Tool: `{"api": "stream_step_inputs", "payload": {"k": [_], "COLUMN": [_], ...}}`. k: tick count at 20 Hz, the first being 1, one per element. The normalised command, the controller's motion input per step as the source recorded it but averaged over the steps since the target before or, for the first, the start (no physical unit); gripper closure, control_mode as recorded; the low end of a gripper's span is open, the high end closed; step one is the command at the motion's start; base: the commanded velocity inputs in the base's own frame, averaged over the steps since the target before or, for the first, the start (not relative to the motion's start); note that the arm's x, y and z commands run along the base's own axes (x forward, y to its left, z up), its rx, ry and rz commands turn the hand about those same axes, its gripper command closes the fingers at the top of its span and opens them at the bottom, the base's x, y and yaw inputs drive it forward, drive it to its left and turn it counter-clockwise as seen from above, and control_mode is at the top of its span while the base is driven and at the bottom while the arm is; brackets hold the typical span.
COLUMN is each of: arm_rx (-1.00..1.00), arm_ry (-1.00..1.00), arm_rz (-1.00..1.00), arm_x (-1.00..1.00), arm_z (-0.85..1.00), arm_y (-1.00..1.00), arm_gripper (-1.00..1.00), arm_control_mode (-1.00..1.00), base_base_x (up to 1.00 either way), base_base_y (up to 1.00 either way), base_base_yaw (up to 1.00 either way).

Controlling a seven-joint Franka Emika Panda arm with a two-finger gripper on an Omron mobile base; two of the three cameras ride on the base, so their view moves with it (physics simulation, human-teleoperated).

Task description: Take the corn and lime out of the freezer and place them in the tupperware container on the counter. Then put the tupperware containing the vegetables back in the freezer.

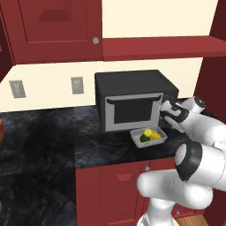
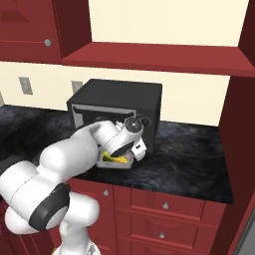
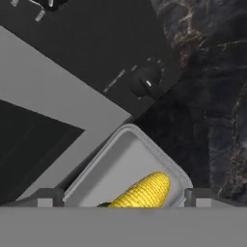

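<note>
Black marbled counter (image 1: 53, 137): your jaws (image 3: 123, 195), spread wide and empty, hang directly over the shallow grey tupperware container (image 3: 103, 176) holding yellow corn (image 3: 144, 190) lengthwise between them.

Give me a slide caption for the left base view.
Corn and lime sit in the tupperware container on the counter before the microwave; open gripper above.
</note>
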Motion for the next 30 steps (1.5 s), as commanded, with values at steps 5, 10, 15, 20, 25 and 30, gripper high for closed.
{"api": "stream_step_inputs", "payload": {"k": [5,10,15,20,25,30], "arm_rx": [-0.32,-0.02,0.0,0.0,0.01,0.03], "arm_ry": [0.08,0.13,0.01,0.02,0.11,0.15], "arm_rz": [0.17,0.12,0.12,0.09,0.02,0.0], "arm_x": [0.14,0.11,0.22,0.34,0.65,0.36], "arm_z": [-0.39,-0.66,-0.31,-0.32,-0.26,-0.39], "arm_y": [0.0,-0.06,-0.25,-0.06,-0.01,-0.02], "arm_gripper": [-1.0,-1.0,-1.0,-1.0,-1.0,-1.0], "arm_control_mode": [-1.0,-1.0,-1.0,-1.0,-1.0,-1.0], "base_base_x": [0.0,0.0,0.0,0.0,0.0,0.0], "base_base_y": [0.0,0.0,0.0,0.0,0.0,0.0], "base_base_yaw": [0.0,0.0,0.0,0.0,0.0,0.0]}}
